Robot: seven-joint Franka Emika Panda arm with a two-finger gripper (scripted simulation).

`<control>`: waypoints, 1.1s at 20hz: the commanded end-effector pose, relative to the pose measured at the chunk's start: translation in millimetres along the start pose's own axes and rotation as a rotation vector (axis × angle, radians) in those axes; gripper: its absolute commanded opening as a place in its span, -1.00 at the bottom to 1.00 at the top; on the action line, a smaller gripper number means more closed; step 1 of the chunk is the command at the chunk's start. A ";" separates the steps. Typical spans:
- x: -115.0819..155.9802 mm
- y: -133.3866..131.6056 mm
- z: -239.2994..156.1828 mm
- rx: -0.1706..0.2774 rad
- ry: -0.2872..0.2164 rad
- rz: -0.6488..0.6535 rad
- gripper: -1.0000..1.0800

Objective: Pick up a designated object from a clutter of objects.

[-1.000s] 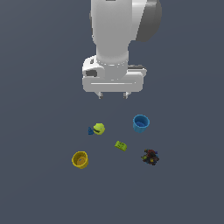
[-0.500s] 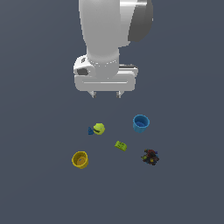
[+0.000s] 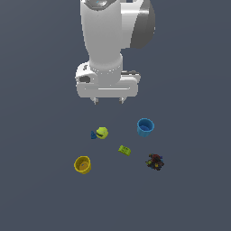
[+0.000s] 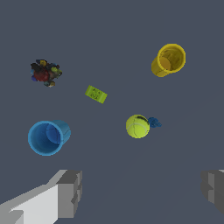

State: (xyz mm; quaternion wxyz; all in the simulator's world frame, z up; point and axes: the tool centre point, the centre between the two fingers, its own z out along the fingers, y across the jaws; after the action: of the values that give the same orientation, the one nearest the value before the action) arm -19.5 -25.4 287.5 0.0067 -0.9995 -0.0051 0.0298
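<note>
The yellow-green ball (image 3: pixel 103 132) with a dark slit-like mark lies on the grey floor, touching a tiny blue piece (image 3: pixel 94 135). It also shows in the wrist view (image 4: pixel 138 126) beside the blue piece (image 4: pixel 154 123). My gripper (image 3: pixel 108 99) hangs well above the floor, up from the ball in the exterior view. Its fingers (image 4: pixel 70 192) stand wide apart and hold nothing; in the wrist view the gripper (image 4: pixel 142 192) frames bare floor short of the ball.
A blue cup (image 3: pixel 145 127) stands at the exterior view's right, a yellow cup (image 3: pixel 82 164) at its lower left, a flat green block (image 3: pixel 125 150) between them, and a dark multicoloured toy (image 3: pixel 154 162) at lower right. They also show in the wrist view: blue cup (image 4: pixel 46 138), yellow cup (image 4: pixel 169 59), block (image 4: pixel 96 94), toy (image 4: pixel 45 72).
My arm has moved toward the exterior view's left, now sitting roughly above the ball. The objects on the floor have not moved.
</note>
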 end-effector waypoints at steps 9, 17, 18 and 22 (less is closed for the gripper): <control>11.0 16.4 60.8 -0.003 0.018 -0.130 0.92; 12.2 35.4 131.3 -0.012 0.038 -0.284 0.92; 11.6 37.4 138.8 -0.014 0.040 -0.301 0.92; 8.4 44.0 164.2 -0.019 0.047 -0.358 0.92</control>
State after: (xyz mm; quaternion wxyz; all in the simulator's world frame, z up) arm -18.9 -64.9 131.7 0.0035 -0.9851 -0.1721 0.0068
